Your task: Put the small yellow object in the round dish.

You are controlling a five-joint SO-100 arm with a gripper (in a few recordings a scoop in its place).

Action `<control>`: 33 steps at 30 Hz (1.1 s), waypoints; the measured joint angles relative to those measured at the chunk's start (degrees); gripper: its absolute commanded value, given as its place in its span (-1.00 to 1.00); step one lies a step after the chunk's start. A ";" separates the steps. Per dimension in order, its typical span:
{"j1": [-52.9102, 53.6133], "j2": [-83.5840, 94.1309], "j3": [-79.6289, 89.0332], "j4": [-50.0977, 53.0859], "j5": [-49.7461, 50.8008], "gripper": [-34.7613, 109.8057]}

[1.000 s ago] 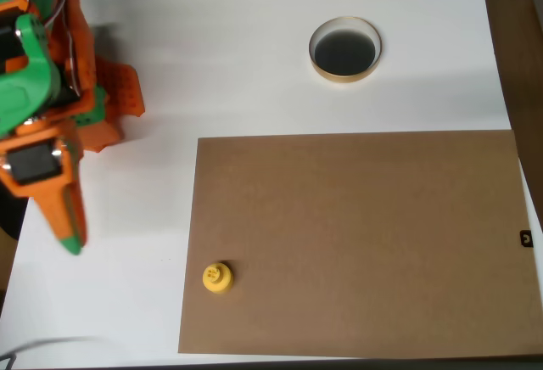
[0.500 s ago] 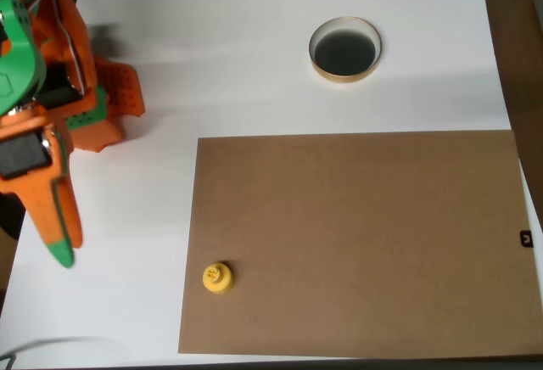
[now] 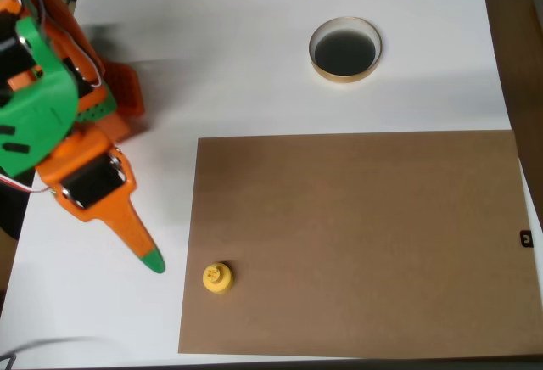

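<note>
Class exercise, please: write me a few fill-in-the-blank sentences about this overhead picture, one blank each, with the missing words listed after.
1. The yellow object sits on the brown ____.
2. The dish stands on the ____ table.
3. The inside of the dish holds ____.
4. The gripper has a ____ tip.

Missing words: board; white; nothing; green

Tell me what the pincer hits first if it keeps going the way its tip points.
In the overhead view the pincer points down and to the right. That line passes just below the small yellow object, then meets the brown board. Height is unclear, so it may clip the object first.
</note>
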 measured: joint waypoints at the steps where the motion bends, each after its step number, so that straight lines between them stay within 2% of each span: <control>1: -0.44 -2.29 -0.97 0.26 0.00 -0.21; 15: -3.52 -29.53 -11.69 0.35 0.88 -0.20; 33: -6.24 -46.32 -22.76 2.37 2.46 -0.17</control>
